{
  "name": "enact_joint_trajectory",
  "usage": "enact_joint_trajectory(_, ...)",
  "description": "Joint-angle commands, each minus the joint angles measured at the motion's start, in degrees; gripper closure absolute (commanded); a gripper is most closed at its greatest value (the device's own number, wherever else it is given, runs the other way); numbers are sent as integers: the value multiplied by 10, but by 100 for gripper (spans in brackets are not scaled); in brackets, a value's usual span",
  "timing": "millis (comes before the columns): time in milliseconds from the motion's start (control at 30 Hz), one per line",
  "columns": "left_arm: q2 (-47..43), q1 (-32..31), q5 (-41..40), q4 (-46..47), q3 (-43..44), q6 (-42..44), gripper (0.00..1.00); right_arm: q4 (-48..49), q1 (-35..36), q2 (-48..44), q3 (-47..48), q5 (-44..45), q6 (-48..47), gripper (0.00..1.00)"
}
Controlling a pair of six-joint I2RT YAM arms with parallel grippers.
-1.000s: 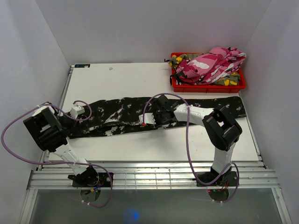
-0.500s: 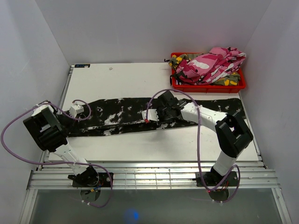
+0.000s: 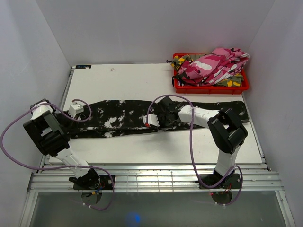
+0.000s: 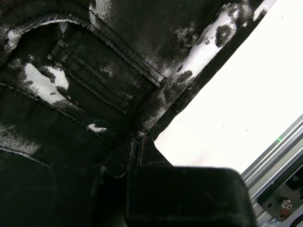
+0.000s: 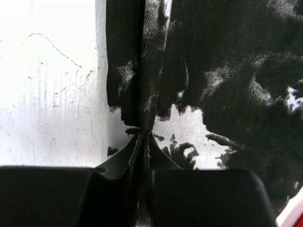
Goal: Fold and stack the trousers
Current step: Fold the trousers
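Top external view: black trousers (image 3: 118, 118) are laid lengthwise across the desk (image 3: 123, 80). The right tool (image 3: 152, 121) is clamped on a mid-leg fold, its arm drawn back in since a moment ago. The left tool (image 3: 75, 109) (nudged slightly farther back) appears closed on the waistband. Folding seems about to begin.

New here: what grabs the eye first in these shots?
The black trousers with white splotches lie stretched full length across the table, left to right. The left fingers and right fingers each pinch a fold of them. In the far right corner sits a red bin heaped with pink camouflage trousers.
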Motion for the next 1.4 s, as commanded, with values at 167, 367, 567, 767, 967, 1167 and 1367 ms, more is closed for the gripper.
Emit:
enact_joint_trajectory(167,-46,7,-47,9,4,41,100,-49,-4,19,-6,7,29,92)
enact_joint_trajectory(367,-19,13,-71,115,-26,10,100,-60,-4,2,-7,0,36,92)
enact_joint_trajectory(567,-27,13,-105,174,-88,48,93,-72,-2,15,-6,-4,30,92)
enact_joint_trajectory(767,-61,13,-111,189,-130,76,73,-120,0,-1,28,-29,37,59)
enact_joint_trajectory(967,-56,13,-110,189,-131,77,66,-130,-23,-76,32,0,55,45)
enact_joint_trajectory(1167,-39,14,-104,193,-116,74,66,-151,-97,-127,-22,38,37,59)
enact_joint_trajectory(1367,-31,14,-104,189,-110,70,66,-134,-162,-158,-83,82,-5,63)
